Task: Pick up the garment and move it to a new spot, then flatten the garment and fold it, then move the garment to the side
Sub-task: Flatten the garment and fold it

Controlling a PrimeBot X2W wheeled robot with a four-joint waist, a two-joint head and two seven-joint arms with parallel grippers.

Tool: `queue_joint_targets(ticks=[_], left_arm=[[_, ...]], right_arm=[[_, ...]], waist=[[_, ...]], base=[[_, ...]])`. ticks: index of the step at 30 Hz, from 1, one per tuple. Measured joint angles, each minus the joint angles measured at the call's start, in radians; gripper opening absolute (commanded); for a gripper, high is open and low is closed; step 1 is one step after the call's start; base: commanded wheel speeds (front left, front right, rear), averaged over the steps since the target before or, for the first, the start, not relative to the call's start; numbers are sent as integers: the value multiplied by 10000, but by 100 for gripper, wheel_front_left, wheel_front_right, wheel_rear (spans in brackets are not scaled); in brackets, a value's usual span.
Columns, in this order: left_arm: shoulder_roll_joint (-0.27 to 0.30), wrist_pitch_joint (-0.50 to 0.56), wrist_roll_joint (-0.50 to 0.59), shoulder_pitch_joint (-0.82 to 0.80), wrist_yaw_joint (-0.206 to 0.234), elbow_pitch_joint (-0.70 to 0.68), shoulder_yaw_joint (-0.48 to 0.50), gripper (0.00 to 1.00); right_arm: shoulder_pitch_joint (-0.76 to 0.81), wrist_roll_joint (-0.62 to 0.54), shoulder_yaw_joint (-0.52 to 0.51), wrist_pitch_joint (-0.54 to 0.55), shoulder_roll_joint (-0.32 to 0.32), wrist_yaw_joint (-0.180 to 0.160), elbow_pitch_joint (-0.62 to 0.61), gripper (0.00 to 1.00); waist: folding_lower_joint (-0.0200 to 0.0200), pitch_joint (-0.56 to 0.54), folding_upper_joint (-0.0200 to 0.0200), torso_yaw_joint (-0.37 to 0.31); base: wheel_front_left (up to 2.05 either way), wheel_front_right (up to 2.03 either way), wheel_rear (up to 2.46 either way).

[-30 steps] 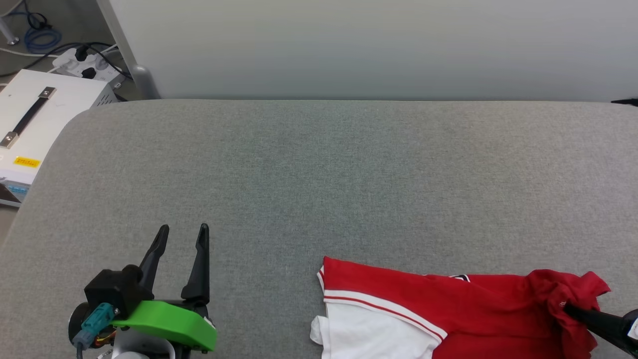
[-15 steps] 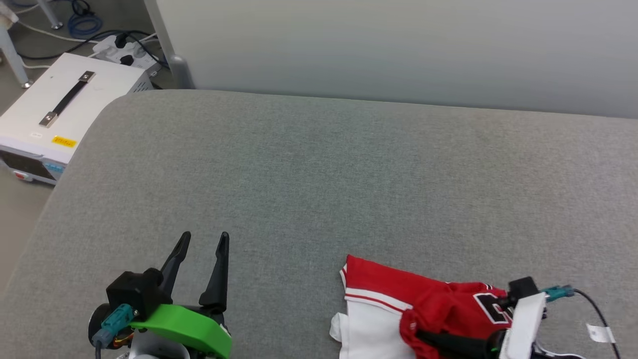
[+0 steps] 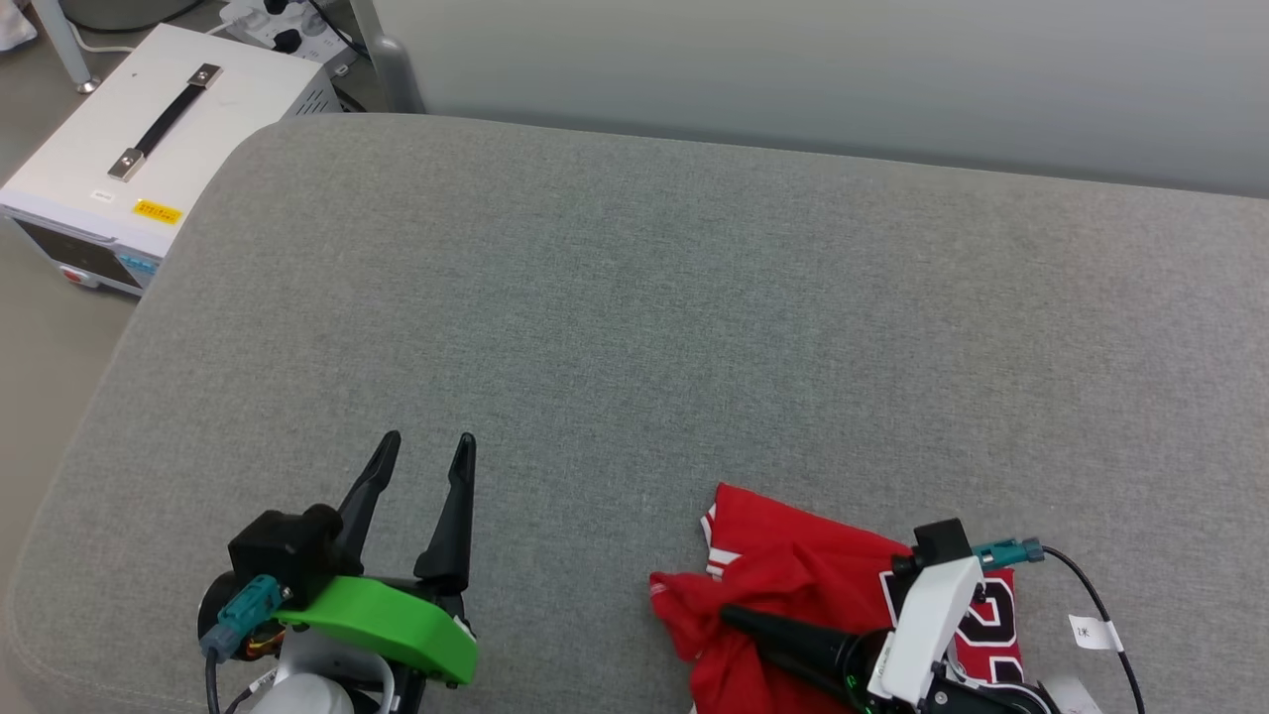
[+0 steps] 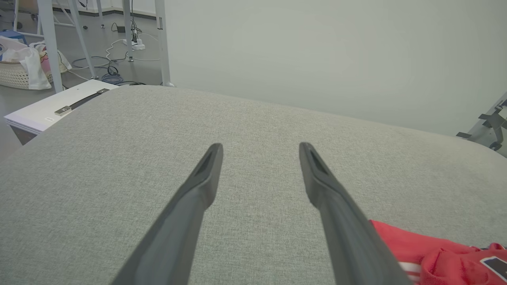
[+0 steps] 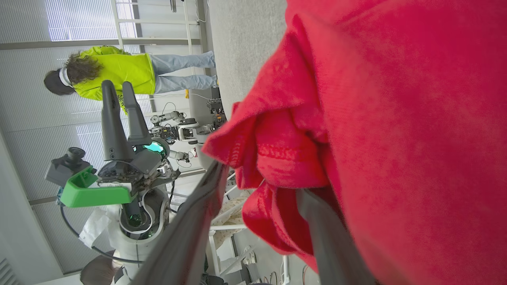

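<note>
The garment [image 3: 793,565] is a red jersey lying bunched at the front right of the grey cushion [image 3: 634,297], with black white-outlined characters showing at its right. My right gripper [image 3: 736,620] lies over it, pointing left. In the right wrist view its jaws stand apart, and a crumpled red fold of the garment [image 5: 396,118] still hangs between the fingers [image 5: 317,213]. My left gripper [image 3: 428,441] is open and holds nothing, well to the left of the garment. In the left wrist view the left gripper [image 4: 259,148] hovers over bare cushion, with the garment [image 4: 435,253] at the lower right.
A white box with a black handle [image 3: 149,129] stands on the floor past the cushion's left corner. A pale wall runs behind the cushion. A tagged cable [image 3: 1091,630] trails from my right wrist. A person in a yellow vest [image 5: 115,71] stands far off.
My right gripper has carried the garment's right end leftward across the rest of it, and its jaws have parted. The head camera has shifted; the left gripper stays open.
</note>
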Motion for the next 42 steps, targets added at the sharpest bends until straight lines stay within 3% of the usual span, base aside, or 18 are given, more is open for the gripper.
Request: queue_joint_targets(ticks=[4,13,19,22,25,31,42], left_arm=[[-54,-4,21,0,-46,144,84,100],[-73,-75,35,8,-79,251,192,100],[-58,-75,54,33,-59,249,228,100],[-29,-75,65,55,2,251,257,100],[-31,-75,67,61,100,253,309,100],[-58,-77,153,85,188,305,537,100],[-238,-88,297,682,188,497,989,100]], right_arm=[[0,-219,148,-453,0,0,-479,100],[-7,-1971,63,-1918,-619,0,-2368,100],[25,-4715,-568,-3939,-1097,0,-3348,100],[65,-6755,-1122,-4966,-1340,0,-3544,100],[285,-8245,-1766,-5751,-1319,0,-3614,100],[887,-10178,-2884,-6909,-1064,2,-3666,100],[2164,-11043,-3108,-8000,-616,2,-4234,100]], waist=[[0,4,0,-88],[0,-237,0,-357],[0,-402,0,-580],[0,-462,0,-702],[-1,-507,0,-787],[0,-562,0,-919],[-1,-978,0,-1238]], base=[[0,0,0],[0,0,0],[0,0,0],[0,0,0],[0,0,0],[0,0,0],[0,0,0]])
